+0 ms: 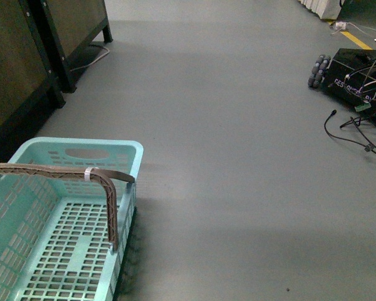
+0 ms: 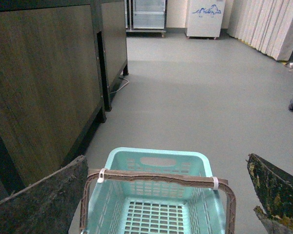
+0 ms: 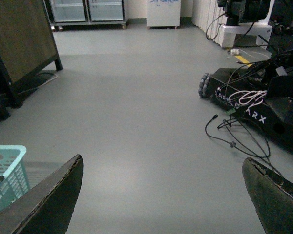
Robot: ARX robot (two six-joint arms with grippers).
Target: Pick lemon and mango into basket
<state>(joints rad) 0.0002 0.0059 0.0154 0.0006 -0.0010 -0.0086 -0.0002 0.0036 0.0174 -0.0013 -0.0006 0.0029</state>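
Status: the basket (image 1: 44,160) stands on the grey floor (image 1: 238,125) at the robot's left, beside a dark cabinet (image 1: 12,69). The slotted bottom shows no fruit, though its near end is out of frame and may hide something. Neither the lemon nor the mango appears in any view.

Left gripper (image 2: 163,185): jaws spread wide, empty, above the basket. Right gripper (image 3: 161,195): jaws spread wide, empty, over bare floor.

Step in hand, as judged: locate the fruit.
1. Find the lemon or mango before committing either arm.
2. Route the right arm clear of the cables (image 1: 357,125).
3. Grip across the fruit's short axis.
4. Lower past the brown handle before release
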